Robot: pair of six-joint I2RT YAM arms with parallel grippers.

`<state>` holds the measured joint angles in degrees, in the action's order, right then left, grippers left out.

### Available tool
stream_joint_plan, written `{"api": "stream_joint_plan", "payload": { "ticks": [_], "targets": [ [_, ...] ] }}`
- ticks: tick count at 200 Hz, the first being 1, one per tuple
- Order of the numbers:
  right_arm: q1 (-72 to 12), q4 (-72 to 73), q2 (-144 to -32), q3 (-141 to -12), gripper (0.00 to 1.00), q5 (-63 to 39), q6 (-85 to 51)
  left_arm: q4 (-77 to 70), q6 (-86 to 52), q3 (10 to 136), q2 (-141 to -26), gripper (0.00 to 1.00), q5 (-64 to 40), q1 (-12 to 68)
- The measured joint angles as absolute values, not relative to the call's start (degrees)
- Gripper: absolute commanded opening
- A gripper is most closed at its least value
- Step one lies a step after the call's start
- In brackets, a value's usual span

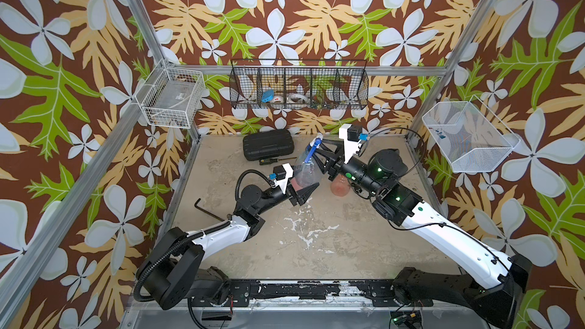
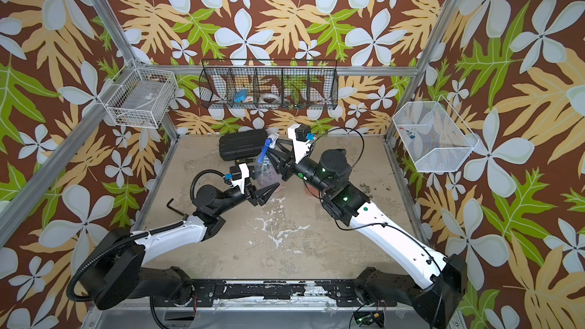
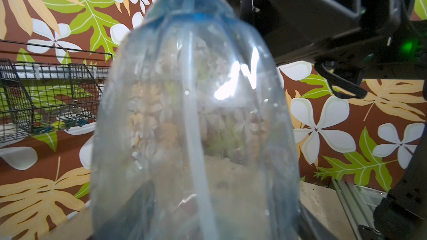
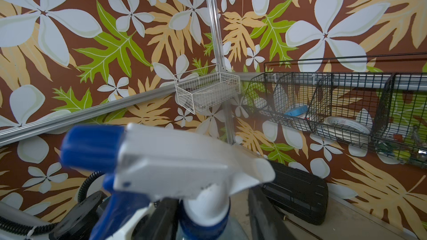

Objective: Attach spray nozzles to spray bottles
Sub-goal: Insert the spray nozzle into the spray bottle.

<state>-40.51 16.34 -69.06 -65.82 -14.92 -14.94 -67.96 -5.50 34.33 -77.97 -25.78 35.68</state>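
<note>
The left tool [image 1: 304, 192] is gripping the clear bluish bottle [image 1: 304, 170] low on its body over the counter [image 1: 316, 242], while the right tool [image 4: 209, 218], whose grip I cannot tell, is straddling the white-and-blue nozzle [image 4: 175, 165] on its neck; screwing-on seems to be finishing, calling next for a tightness check.

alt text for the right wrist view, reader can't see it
A blurred white-and-blue spray nozzle fills the foreground. Behind it are a black ribbed case, a white wire basket and a black wire basket against floral-patterned walls.
</note>
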Motion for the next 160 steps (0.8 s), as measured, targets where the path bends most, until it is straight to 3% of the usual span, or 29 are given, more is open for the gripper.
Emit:
{"api": "stream_joint_plan", "payload": {
  "ticks": [51, 103, 160],
  "targets": [
    [-40.5, 9.6, -68.0, -67.4, 0.55, -16.5, -12.6, -69.3, -5.2, 33.1, -78.9, 0.64, -25.9, 35.7],
    [-40.5, -1.1, -71.0, -77.3, 0.56, -15.4, -10.3, -70.7, -6.6, 32.4, -80.4, 0.64, -27.1, 35.7],
    [-40.5, -6.6, -67.8, -75.9, 0.61, -13.1, -9.8, -69.7, -4.6, 32.2, -78.4, 0.64, -27.3, 35.7]
  ]
}}
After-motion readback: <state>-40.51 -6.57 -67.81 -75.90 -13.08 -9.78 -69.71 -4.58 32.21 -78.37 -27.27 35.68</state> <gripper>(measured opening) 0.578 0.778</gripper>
